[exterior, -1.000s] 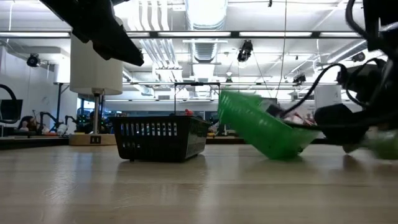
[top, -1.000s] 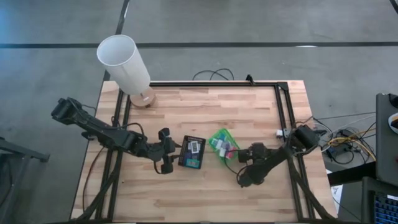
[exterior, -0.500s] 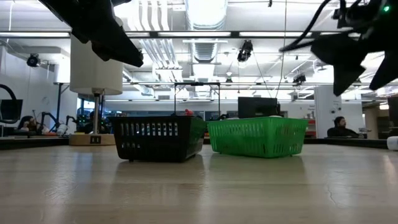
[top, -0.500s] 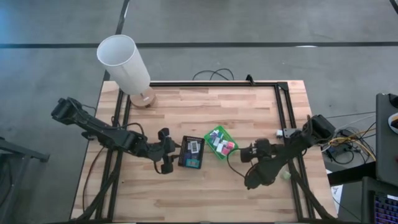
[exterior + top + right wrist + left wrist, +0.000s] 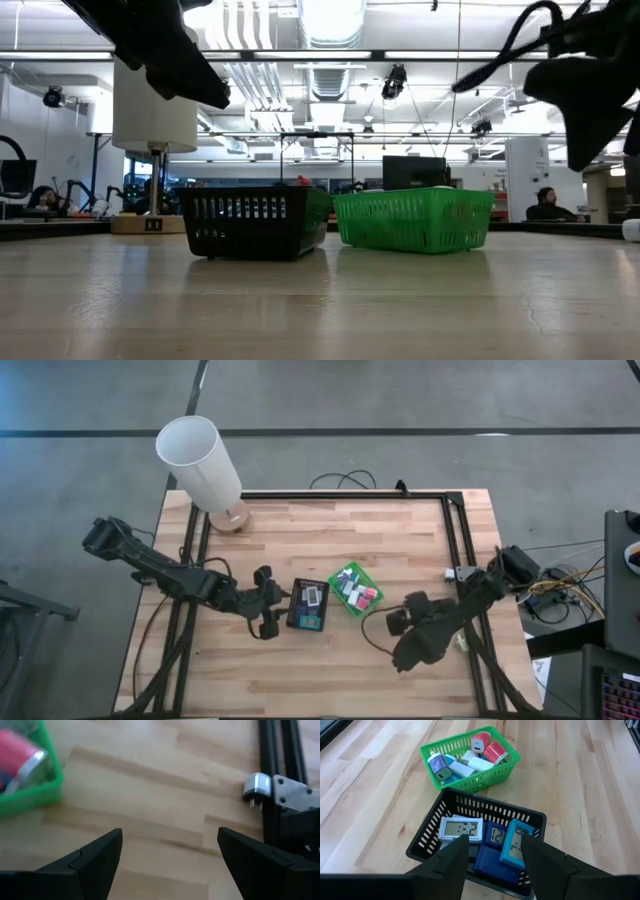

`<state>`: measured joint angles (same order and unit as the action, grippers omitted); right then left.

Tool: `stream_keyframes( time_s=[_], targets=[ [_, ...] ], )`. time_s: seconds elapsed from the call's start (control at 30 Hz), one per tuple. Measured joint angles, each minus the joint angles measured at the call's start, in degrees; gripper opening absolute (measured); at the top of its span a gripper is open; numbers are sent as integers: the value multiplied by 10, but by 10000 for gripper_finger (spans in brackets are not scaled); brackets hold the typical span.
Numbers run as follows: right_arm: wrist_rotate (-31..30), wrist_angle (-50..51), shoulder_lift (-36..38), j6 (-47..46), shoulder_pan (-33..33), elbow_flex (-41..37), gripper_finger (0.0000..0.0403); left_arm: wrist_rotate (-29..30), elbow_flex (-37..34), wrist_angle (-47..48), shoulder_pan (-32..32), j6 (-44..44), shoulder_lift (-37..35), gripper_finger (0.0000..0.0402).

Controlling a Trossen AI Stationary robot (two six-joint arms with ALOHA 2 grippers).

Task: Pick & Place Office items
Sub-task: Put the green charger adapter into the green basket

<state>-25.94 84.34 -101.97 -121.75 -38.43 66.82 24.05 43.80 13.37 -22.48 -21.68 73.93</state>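
**Small hard pieces sit in two baskets while both arms hang clear**

On the bench (image 5: 330, 550), middle of the high view, a black basket (image 5: 307, 606) sits just left of a green basket (image 5: 355, 588). The left wrist view shows the office items sorted between them: chunky little plug-shaped blocks (image 5: 470, 757) in white, pink, teal and purple fill the green basket (image 5: 470, 757), and flat display units (image 5: 492, 845), white, dark blue and teal, lie stacked in the black basket (image 5: 475, 842). One more white block (image 5: 258, 787) rests apart by the black frame rail.

The left gripper (image 5: 492, 855) hovers just over the black basket's near rim, jaws parted and empty. The right gripper (image 5: 170, 850) hangs over bare wood, lower right of centre in the high view, jaws spread wide, holding nothing.

These pieces look light, rigid and smooth-skinned, so likely slippery. I would pinch a block across its flat sides, and take a display unit by its long edges, since it lies flat and overlapped.
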Motion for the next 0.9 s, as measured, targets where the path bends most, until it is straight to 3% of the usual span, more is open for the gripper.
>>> stream_keyframes(
  time_s=[0.3,0.67,0.9],
  targets=[
    [65,-5,-1,149,-6,72,327,0,0,0,0,-7,0,188],
    [165,0,-1,482,-6,153,326,0,0,0,0,-7,0,188],
    [297,27,-1,567,-3,140,326,0,0,0,0,-7,0,188]
  ],
)
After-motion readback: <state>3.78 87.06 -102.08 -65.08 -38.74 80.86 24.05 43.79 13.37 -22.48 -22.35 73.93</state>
